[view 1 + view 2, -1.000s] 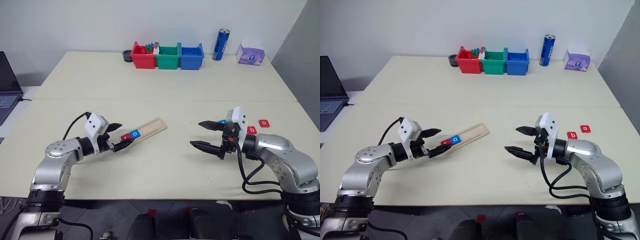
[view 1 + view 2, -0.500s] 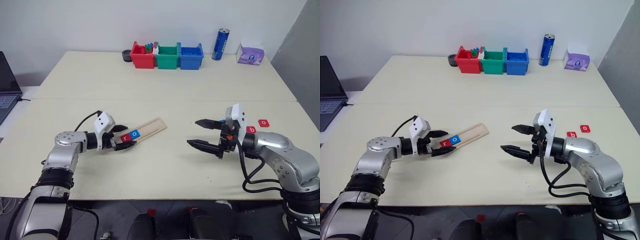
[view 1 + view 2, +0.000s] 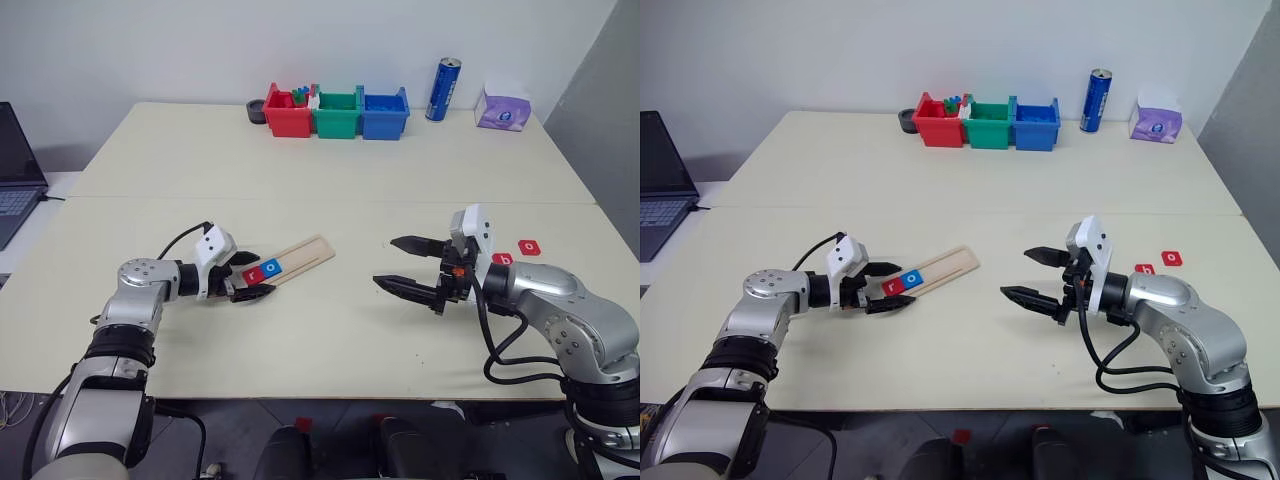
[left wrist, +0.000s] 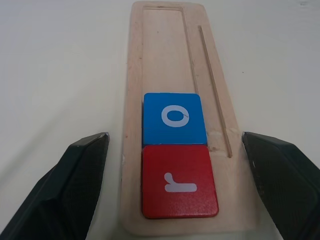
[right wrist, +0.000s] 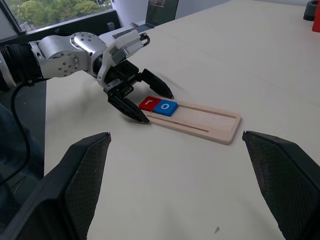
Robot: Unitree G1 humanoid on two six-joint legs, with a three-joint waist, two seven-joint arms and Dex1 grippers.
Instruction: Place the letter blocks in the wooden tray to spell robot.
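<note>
The wooden tray (image 3: 300,255) lies slanted on the table, left of centre. A red r tile (image 4: 179,182) sits at its near end, and a blue o tile (image 4: 174,117) touches it further along the groove. My left gripper (image 3: 250,276) is open and low over the table. Its fingers (image 4: 80,175) stand on either side of the tray's near end, apart from the wood. Two red letter blocks, b (image 3: 503,260) and o (image 3: 528,246), lie flat at the right. My right gripper (image 3: 388,262) hovers open and holds nothing, pointing left toward the tray.
Red (image 3: 286,113), green (image 3: 335,113) and blue (image 3: 383,113) bins stand in a row at the back. Near them are a blue can (image 3: 441,88) and a tissue pack (image 3: 501,106). A laptop (image 3: 15,170) sits past the table's left edge.
My left gripper has slid forward and lower, so its fingers now flank the tray's near end; the left elbow has folded in. The right gripper has stayed put.
</note>
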